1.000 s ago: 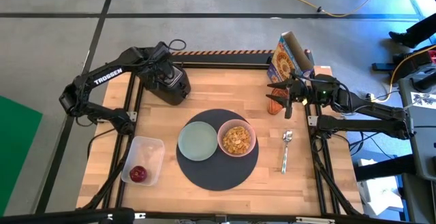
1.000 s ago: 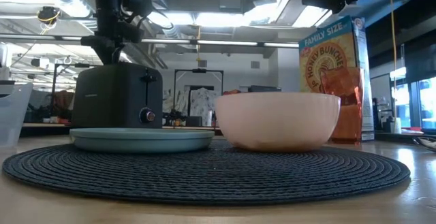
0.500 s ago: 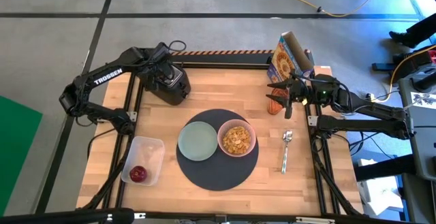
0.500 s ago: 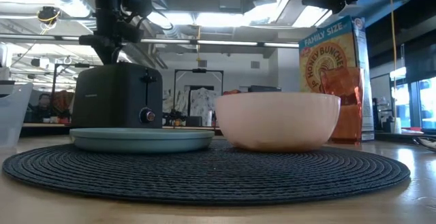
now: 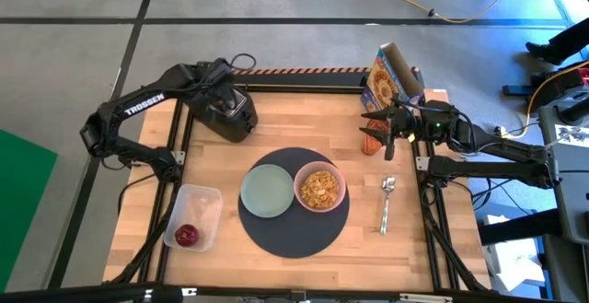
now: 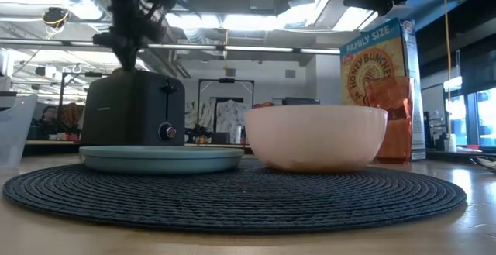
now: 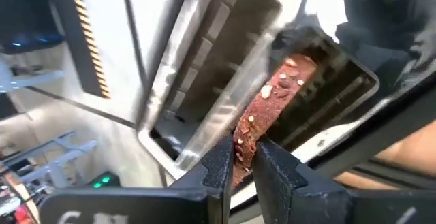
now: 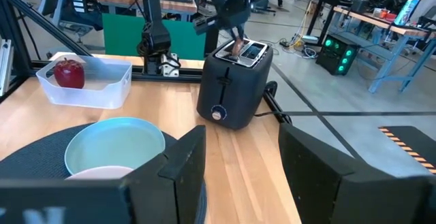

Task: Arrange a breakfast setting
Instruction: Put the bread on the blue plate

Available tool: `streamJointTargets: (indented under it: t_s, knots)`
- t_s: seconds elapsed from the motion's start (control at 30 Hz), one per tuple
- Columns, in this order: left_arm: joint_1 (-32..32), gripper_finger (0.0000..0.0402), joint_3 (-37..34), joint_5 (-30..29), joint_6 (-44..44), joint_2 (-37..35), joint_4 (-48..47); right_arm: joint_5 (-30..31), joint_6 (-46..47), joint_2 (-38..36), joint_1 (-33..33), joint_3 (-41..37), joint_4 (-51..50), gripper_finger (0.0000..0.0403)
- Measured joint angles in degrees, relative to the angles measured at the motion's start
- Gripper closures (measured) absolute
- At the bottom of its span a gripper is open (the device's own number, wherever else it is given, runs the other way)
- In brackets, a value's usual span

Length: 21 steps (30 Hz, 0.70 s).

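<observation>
Wooden table (image 5: 276, 110): toast slice (image 7: 272, 105) is clamped by left gripper (image 7: 240, 157) above black toaster (image 5: 230, 111) slot. Right gripper (image 5: 379, 128) is held parted, empty, beside orange cup (image 5: 370, 143)

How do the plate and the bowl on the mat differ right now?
The plate is pale green, flat and bare; the bowl is pink, deep and holds cereal. The plate sits on the mat's left half, the bowl on its right half, their rims meeting in the middle. In the low view the bowl stands far taller than the plate. Both are round, upright and rest on the mat.
</observation>
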Motion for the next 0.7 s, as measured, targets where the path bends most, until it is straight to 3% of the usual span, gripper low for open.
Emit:
streamJointTargets:
  t_s: [0.47,0.6,0.7]
  knots:
    - [-9.9,0.0356,17.5,0.7,-10.3,0.0,-10.3,1.7,0.0,0.0,0.0,0.0,-0.8,0.0229]
    - [-12.6,0.0356,20.9,5.5,-16.1,0.0,-13.7,1.7,0.0,0.0,0.0,0.0,-0.8,0.0229]
    - [-14.5,0.0356,22.1,14.1,-22.0,-0.1,-14.4,1.7,0.0,0.0,0.0,0.0,-0.8,0.0229]
